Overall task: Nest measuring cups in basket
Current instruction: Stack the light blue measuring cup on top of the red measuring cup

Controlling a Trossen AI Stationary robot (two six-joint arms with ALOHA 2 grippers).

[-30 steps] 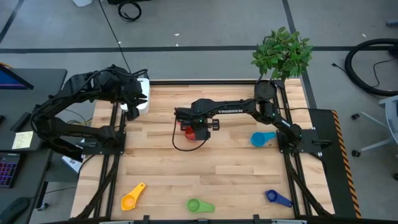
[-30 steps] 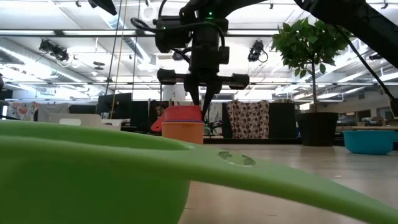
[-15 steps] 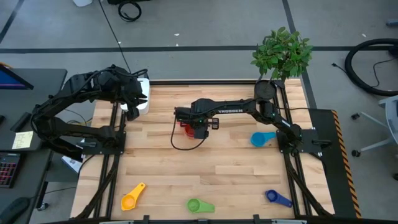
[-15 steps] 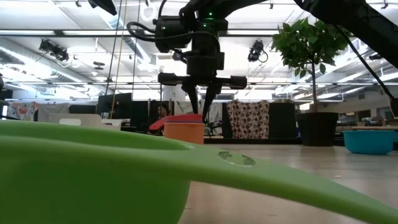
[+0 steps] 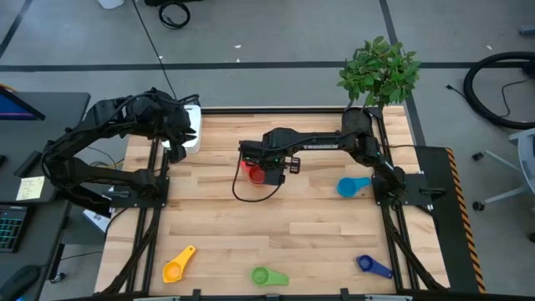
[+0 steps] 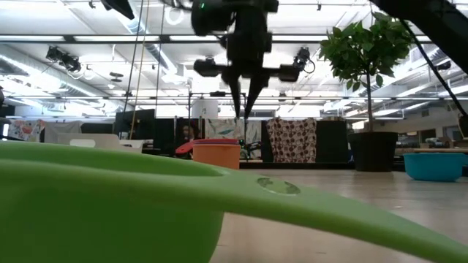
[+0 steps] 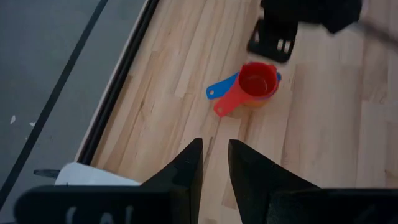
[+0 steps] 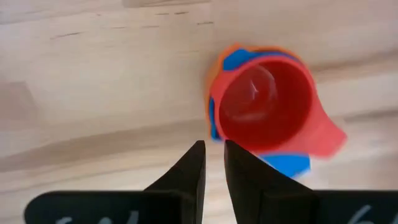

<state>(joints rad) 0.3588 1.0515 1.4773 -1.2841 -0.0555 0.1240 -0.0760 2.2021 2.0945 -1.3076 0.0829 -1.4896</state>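
The right gripper (image 6: 244, 109) has let go of the red cup (image 6: 215, 142) and risen clear above it.

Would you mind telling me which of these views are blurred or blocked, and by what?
Low view: the green cup sits against the lens, a soft blur filling the lower half. Right wrist view: the red cup looks smeared. High view: evenly lit and sharp.

The tabletop (image 5: 292, 217) is pale wood in jointed strips, smooth with a faint satin sheen. The red measuring cup (image 8: 266, 106) looks like smooth, slightly glossy plastic, as does the green measuring cup (image 6: 110, 204). The right gripper (image 8: 213, 174) has matt dark plastic fingers.
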